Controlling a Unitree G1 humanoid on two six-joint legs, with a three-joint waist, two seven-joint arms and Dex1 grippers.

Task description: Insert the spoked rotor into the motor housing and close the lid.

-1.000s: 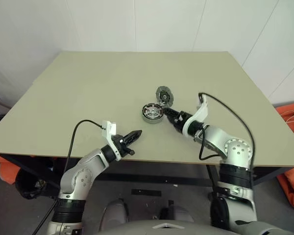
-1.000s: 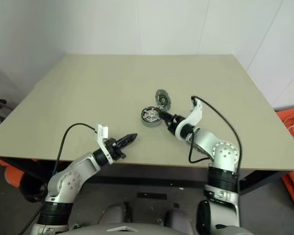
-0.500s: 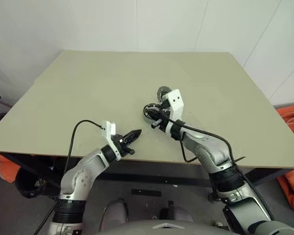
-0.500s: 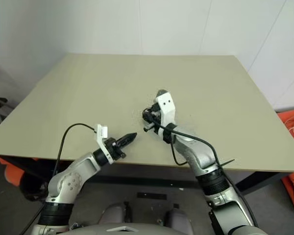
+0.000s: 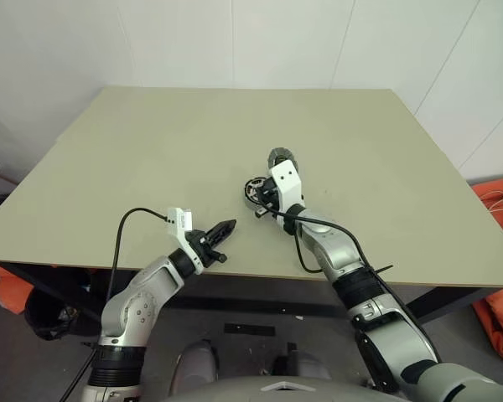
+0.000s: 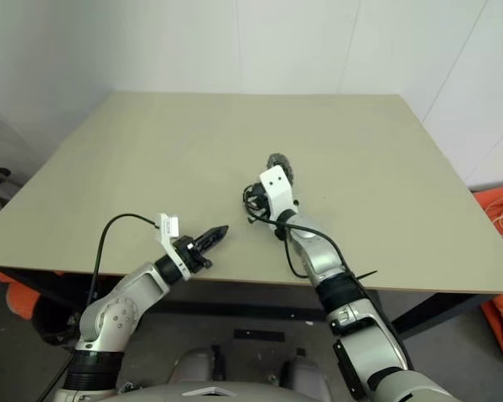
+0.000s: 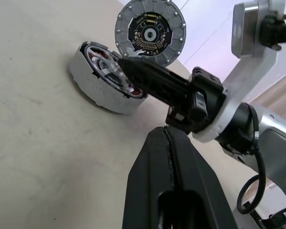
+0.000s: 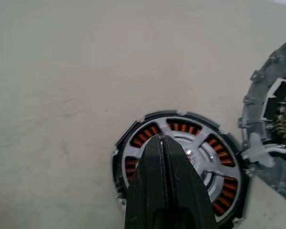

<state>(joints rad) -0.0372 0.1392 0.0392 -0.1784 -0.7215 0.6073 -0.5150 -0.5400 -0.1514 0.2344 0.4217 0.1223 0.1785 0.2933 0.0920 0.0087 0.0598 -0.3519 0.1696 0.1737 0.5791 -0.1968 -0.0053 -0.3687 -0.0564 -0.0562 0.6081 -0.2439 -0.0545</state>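
Observation:
The motor housing [image 5: 253, 188] sits mid-table, copper windings showing between the spokes of the spoked rotor [image 8: 196, 143] that lies inside it. My right gripper [image 8: 163, 139] is shut with nothing in it. Its black tips are down at the rotor's face [image 7: 107, 67], and I cannot tell whether they touch it. The lid [image 5: 281, 157], a grey disc with dark patches [image 7: 150, 31], stands just behind the housing, touching it at the edge. My left gripper [image 5: 226, 225] is shut and empty, hovering near the table's front edge and pointing toward the housing.
The tan table [image 5: 151, 151] has bare room to the left and behind the parts. Its front edge runs just under my left gripper. A white wall stands behind the table. Orange material [image 5: 499, 209] lies on the floor at the right.
My right arm swung in from the right side of the housing, rolled its wrist and shut its fingers, so its tips now sit over the rotor. The left arm stayed put.

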